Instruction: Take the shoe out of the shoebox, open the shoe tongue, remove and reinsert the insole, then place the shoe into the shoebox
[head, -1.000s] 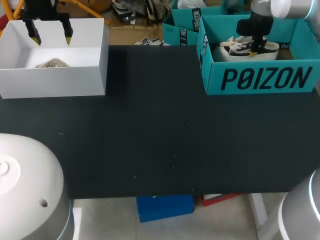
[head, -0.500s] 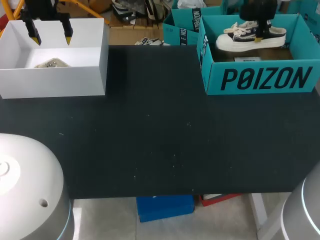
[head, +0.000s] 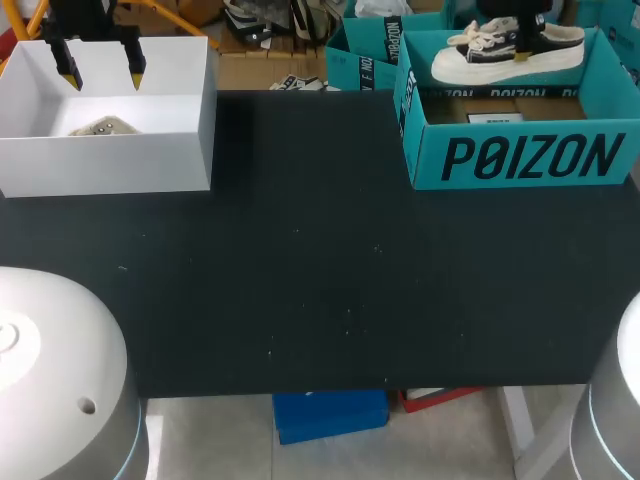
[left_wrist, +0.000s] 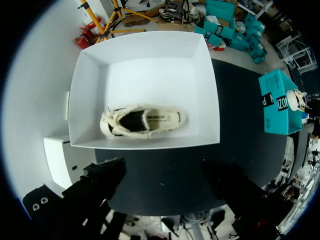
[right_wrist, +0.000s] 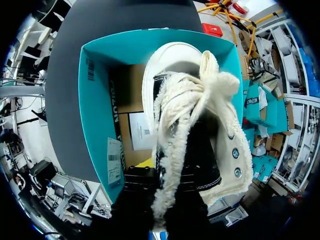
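Right gripper is clamped on the shoe at mid-length, one yellow tip seen against the side of the upper. The shoe is held roughly level above the open top of the teal shoebox, toe pointed toward the left arm's side. From the right wrist view, the shoe is seen as black canvas with a white toe cap, cream laces and fleecy lining. The brown cardboard floor of the box and a paper sheet are exposed below it. The shoebox is set at the far right corner of the black table.

Left gripper is hung over a white box at the far left corner, fingers spread wide, nothing between them. A second shoe, cream-lined, is laid on the floor of that box near its front wall, well below the fingertips.
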